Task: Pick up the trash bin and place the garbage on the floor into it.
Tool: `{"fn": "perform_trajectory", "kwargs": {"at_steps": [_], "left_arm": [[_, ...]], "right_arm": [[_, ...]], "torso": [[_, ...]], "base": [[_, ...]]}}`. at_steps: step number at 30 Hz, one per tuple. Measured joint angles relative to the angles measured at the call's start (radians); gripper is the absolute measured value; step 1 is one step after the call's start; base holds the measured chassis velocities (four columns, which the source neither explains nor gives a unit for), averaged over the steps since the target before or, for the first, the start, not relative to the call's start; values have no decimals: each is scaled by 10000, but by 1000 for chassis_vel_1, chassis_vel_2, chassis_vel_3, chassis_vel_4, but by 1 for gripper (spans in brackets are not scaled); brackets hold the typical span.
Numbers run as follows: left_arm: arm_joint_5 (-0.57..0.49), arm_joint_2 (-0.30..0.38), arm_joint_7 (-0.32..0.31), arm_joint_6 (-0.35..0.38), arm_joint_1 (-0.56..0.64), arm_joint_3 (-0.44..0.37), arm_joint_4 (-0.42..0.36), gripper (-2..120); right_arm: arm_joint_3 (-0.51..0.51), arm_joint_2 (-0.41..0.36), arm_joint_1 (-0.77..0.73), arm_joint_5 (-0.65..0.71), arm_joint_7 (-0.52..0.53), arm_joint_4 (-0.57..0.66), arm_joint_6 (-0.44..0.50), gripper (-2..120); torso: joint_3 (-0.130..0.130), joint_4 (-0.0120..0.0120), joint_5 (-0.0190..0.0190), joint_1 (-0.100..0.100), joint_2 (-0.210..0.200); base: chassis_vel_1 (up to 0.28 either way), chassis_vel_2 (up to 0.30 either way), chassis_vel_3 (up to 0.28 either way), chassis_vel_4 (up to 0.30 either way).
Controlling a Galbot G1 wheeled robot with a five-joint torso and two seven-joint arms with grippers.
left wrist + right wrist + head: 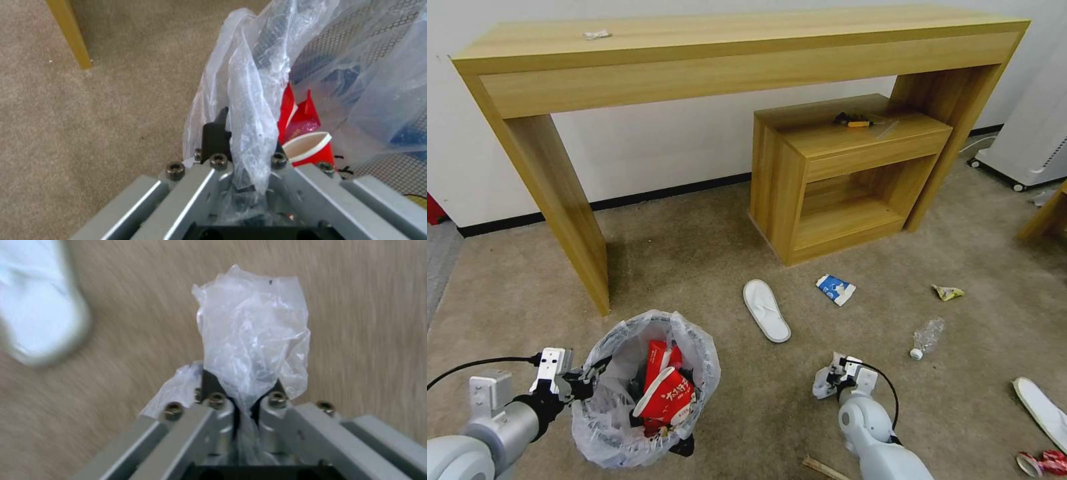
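The trash bin point(627, 427), black with a crinkly white bag, is at the lower left and holds a red-white paper cup point(666, 395) and red wrappers. My left gripper point(589, 381) is shut on its rim and bag point(249, 110); the cup point(311, 151) shows just inside. My right gripper point(826, 385) hangs low over the floor point(707, 253), shut on a crumpled clear plastic piece point(253, 340). Garbage lies around: a white slipper point(766, 310) point(40, 306), a blue-white carton point(835, 289), a yellow wrapper point(948, 292), a clear bottle point(927, 337), a second slipper point(1044, 408), a red wrapper point(1044, 462), a wooden stick point(824, 468).
A tall wooden console table point(560, 193) stands against the wall, its left leg point(71, 36) just behind the bin. A low wooden cabinet point(840, 180) sits under its right end. A white wheeled appliance point(1030, 147) is at the far right.
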Motion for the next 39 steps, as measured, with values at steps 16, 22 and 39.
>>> {"fn": "perform_trajectory", "kwargs": {"at_steps": [16, 22, 39], "left_arm": [[-245, 139, -571, -2, -52, 201, -55, 0], [-300, 113, -826, -1, -120, 331, -13, 0], [-433, 84, -1136, -1, -307, 617, 123, 0]], "right_arm": [[-1831, -3529, 2436, 960, -4411, 4680, -408, 0], [-4245, -3728, 5073, 2311, -4734, 5251, -771, 0], [-9424, -2964, 7636, 2634, -4460, 5503, -1232, 0]], "torso": [[0, 2, -8, 0, 2], [0, 4, -9, 1, 2], [1, 1, -4, 1, 1]], "base": [[0, 0, 0, 0], [0, 0, 0, 0], [0, 0, 0, 0]]}}
